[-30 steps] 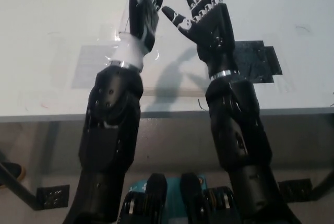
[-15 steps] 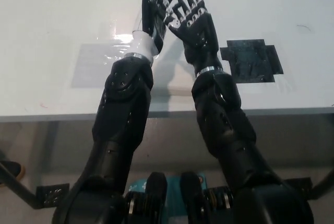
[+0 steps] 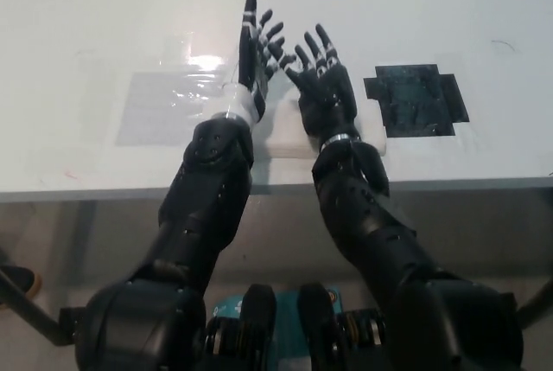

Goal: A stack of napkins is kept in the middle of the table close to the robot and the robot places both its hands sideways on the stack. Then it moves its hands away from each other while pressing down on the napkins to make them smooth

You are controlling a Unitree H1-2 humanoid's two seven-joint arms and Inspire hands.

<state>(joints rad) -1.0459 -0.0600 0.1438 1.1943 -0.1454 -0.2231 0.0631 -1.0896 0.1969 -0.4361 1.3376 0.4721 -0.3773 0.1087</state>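
A white stack of napkins (image 3: pixel 285 133) lies in the middle of the table, close to the front edge, mostly covered by my wrists. My left hand (image 3: pixel 257 53) stands on its side over the stack's left part, fingers straight and pointing away from me. My right hand (image 3: pixel 322 87) is just beside it over the stack's right part, palm turned toward the left hand, fingers spread. Both hands are open and hold nothing. Whether they touch the napkins I cannot tell.
A black patch (image 3: pixel 416 99) is stuck to the table right of the stack. A clear taped sheet (image 3: pixel 164 107) lies to the left. The table's front edge (image 3: pixel 86 188) runs across below my forearms.
Both hands have come down and back toward me and closed in on each other. The left hand has turned edge-on. The napkin stack now shows between the wrists.
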